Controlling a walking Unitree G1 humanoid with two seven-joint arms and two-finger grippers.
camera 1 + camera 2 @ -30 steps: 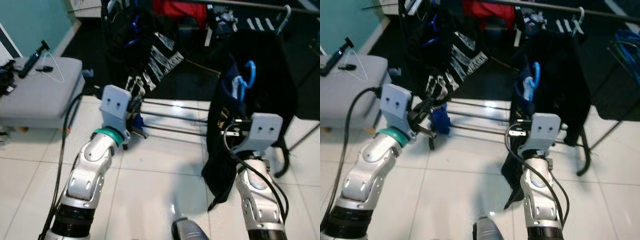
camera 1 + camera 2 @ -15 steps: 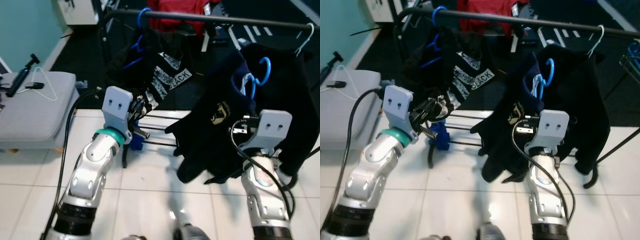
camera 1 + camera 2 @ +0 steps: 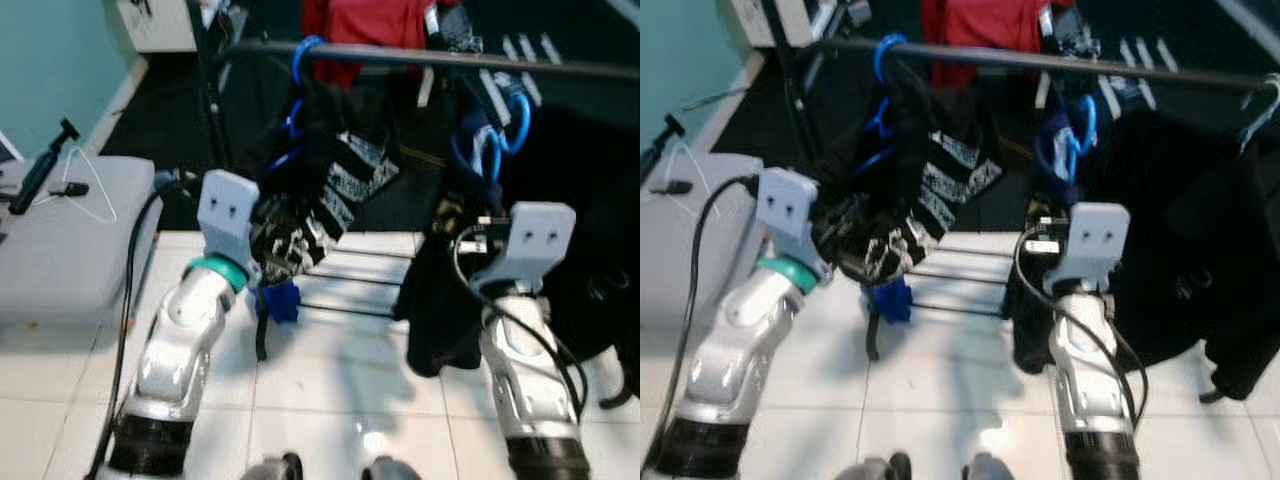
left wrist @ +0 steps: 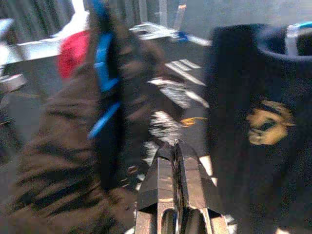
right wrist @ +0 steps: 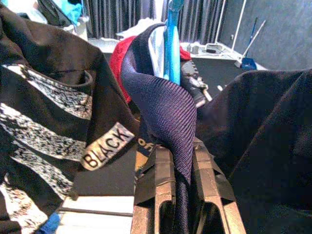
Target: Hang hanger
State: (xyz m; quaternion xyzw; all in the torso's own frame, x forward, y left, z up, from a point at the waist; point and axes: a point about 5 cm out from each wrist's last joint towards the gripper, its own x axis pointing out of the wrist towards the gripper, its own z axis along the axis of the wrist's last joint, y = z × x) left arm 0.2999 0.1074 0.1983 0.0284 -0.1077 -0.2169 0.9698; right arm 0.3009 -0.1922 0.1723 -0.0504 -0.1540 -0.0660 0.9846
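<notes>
Moved level since before, right claw (image 5: 178,161) pinches navy garment (image 5: 161,102) below blue hanger (image 5: 171,44).

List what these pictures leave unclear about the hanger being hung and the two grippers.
- Blue hanger hook: the head views are too blurred to tell whether it is over the rail or short of it.
- Right gripper: the navy garment between its fingers hides what they clamp.
- Left gripper: its wrist view is motion-blurred, and the striped garment hides it in the head views.
</notes>
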